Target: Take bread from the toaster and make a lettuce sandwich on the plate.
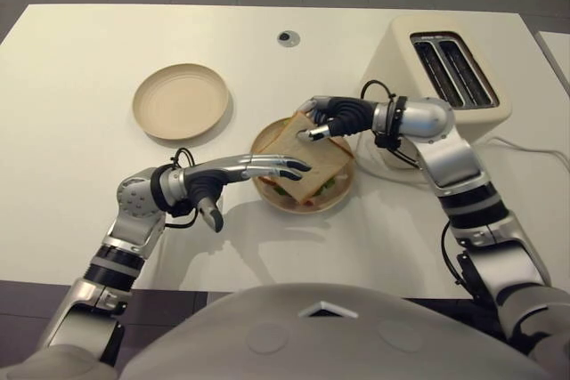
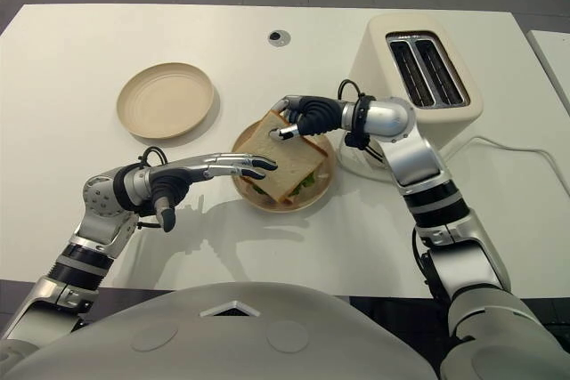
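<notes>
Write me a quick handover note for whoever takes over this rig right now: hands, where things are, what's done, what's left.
Left hand: open, fingers stretched flat at the plate's left rim, holding nothing.
Right hand: curled on the far corner of the top bread slice.
Things: the slice is held above the plate and lettuce; toaster at right, no bread sticking out of its slots; second plate at far left.
Done: bread out, sandwich stacked except for the top slice.
Left: probably just set the slice down and draw both hands back.

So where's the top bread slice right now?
The bread slice is held above the plate mid-table, left of the toaster, its far edge in the right hand.
</notes>
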Robot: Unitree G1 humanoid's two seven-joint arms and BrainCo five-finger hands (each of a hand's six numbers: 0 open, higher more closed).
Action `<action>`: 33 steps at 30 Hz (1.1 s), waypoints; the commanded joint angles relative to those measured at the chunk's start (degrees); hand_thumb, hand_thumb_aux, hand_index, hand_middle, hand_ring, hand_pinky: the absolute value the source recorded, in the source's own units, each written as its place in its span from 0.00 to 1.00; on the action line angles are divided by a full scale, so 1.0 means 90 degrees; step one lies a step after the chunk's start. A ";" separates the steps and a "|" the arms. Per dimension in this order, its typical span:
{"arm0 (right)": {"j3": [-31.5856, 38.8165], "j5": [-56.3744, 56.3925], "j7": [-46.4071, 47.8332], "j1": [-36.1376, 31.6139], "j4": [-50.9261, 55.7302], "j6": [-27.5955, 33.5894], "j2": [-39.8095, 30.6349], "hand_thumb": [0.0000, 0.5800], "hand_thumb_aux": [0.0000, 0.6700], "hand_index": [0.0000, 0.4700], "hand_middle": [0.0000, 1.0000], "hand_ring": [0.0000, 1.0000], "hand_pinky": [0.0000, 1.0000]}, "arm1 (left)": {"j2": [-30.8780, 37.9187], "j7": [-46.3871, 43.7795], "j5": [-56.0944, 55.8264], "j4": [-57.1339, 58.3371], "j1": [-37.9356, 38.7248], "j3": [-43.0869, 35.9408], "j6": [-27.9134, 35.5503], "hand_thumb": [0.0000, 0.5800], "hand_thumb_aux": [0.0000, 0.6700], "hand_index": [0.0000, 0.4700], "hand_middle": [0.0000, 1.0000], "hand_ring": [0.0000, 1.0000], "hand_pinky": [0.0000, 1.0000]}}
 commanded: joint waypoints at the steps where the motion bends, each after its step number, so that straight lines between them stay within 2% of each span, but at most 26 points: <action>1: 0.0199 -0.0358 -0.0371 -0.0068 0.0984 -0.0280 0.0332 1.00 1.00 1.00 1.00 1.00 1.00 | -0.0031 0.0104 0.0649 0.0269 -0.0039 -0.0063 0.0010 0.00 0.00 0.00 0.00 0.00 0.00; 6: 0.0135 -0.0675 -0.0954 -0.0277 0.1562 -0.0692 0.0611 1.00 1.00 1.00 1.00 1.00 1.00 | -0.0119 0.1387 0.3548 0.1713 -0.0587 -0.0091 -0.0198 0.00 0.00 0.00 0.00 0.00 0.00; 11: 0.0123 -0.0910 -0.1321 -0.0354 0.1916 -0.0999 0.0735 1.00 1.00 1.00 1.00 1.00 1.00 | -0.0083 0.2332 0.5005 0.2524 -0.0877 -0.0546 -0.0248 0.00 0.00 0.00 0.00 0.00 0.00; 12: 0.0096 -0.0905 -0.1395 -0.0333 0.1882 -0.1033 0.0768 0.63 0.39 0.39 1.00 1.00 1.00 | -0.0050 0.2424 0.5156 0.2630 -0.0900 -0.0656 -0.0252 0.00 0.00 0.00 0.00 0.00 0.00; 13: 0.0045 -0.0893 -0.1497 -0.0323 0.1832 -0.1054 0.0807 0.00 0.00 0.00 1.00 1.00 1.00 | -0.0001 0.2459 0.5230 0.2697 -0.0896 -0.0770 -0.0266 0.00 0.00 0.00 0.00 0.00 0.00; 14: -0.0026 -0.0906 -0.1639 -0.0339 0.1803 -0.1082 0.0848 0.00 0.00 0.00 0.96 0.96 0.96 | 0.0057 0.2451 0.5234 0.2734 -0.0883 -0.0876 -0.0282 0.11 0.05 0.05 0.00 0.00 0.00; 15: -0.0151 -0.0956 -0.1896 -0.0428 0.1858 -0.1096 0.0892 0.00 0.00 0.00 0.84 0.84 0.84 | 0.0109 0.2469 0.5244 0.2763 -0.0884 -0.0958 -0.0304 0.00 0.00 0.00 0.00 0.00 0.00; 16: -0.0302 -0.0939 -0.2107 -0.0552 0.1967 -0.1060 0.0943 0.00 0.00 0.00 0.59 0.59 0.59 | 0.0149 0.2513 0.5248 0.2787 -0.0888 -0.1010 -0.0319 0.00 0.00 0.00 0.00 0.00 0.00; 17: -0.0491 -0.0897 -0.2363 -0.0672 0.2084 -0.1007 0.1023 0.00 0.00 0.00 0.14 0.14 0.14 | 0.0181 0.2555 0.5245 0.2804 -0.0892 -0.1053 -0.0328 0.05 0.02 0.02 0.00 0.00 0.00; 18: -0.0674 -0.0865 -0.2638 -0.0759 0.2170 -0.0957 0.1113 0.00 0.00 0.00 0.00 0.00 0.00 | 0.0210 0.2584 0.5234 0.2812 -0.0897 -0.1095 -0.0333 0.06 0.03 0.03 0.00 0.00 0.00; 24: -0.1435 -0.0407 -0.3548 -0.0750 0.2114 -0.0773 0.1697 0.00 0.00 0.00 0.00 0.00 0.00 | 0.0302 0.2762 0.5119 0.2748 -0.0924 -0.1203 -0.0388 0.14 0.07 0.07 0.00 0.00 0.00; 25: -0.1503 -0.0281 -0.3589 -0.0674 0.2021 -0.0753 0.1805 0.00 0.00 0.00 0.00 0.00 0.00 | 0.0294 0.2838 0.5064 0.2699 -0.0943 -0.1166 -0.0414 0.11 0.06 0.06 0.00 0.00 0.00; 26: -0.1532 -0.0168 -0.3594 -0.0556 0.1897 -0.0732 0.1906 0.00 0.00 0.00 0.00 0.00 0.00 | 0.0236 0.3027 0.5001 0.2640 -0.0994 -0.1070 -0.0479 0.00 0.00 0.00 0.00 0.00 0.00; 27: -0.1535 -0.0045 -0.3559 -0.0408 0.1728 -0.0712 0.1997 0.00 0.00 0.00 0.00 0.00 0.00 | 0.0110 0.3317 0.4909 0.2569 -0.1084 -0.0899 -0.0530 0.00 0.00 0.00 0.00 0.00 0.00; 29: -0.1470 0.0387 -0.3243 0.0022 0.1156 -0.0642 0.2141 0.00 0.00 0.00 0.00 0.00 0.00 | -0.0230 0.3822 0.4310 0.2302 -0.1279 -0.0485 -0.0613 0.00 0.00 0.00 0.00 0.00 0.00; 31: -0.1341 0.1112 -0.2563 0.0582 0.0326 -0.0598 0.2139 0.00 0.00 0.00 0.00 0.00 0.00 | -0.0488 0.3835 0.2621 0.1544 -0.1265 -0.0349 -0.0701 0.00 0.00 0.00 0.00 0.00 0.00; 32: -0.1317 0.1504 -0.2210 0.0833 -0.0077 -0.0576 0.2087 0.26 0.14 0.14 0.42 0.42 0.42 | -0.0516 0.3669 0.1550 0.0985 -0.1169 -0.0385 -0.0573 0.28 0.15 0.15 0.00 0.00 0.00; 33: -0.1394 0.2085 -0.1843 0.1104 -0.0550 -0.0411 0.2010 0.85 0.61 0.61 1.00 1.00 1.00 | -0.0455 0.3405 0.0342 0.0296 -0.1046 -0.0459 -0.0331 0.83 0.58 0.58 0.00 0.00 0.00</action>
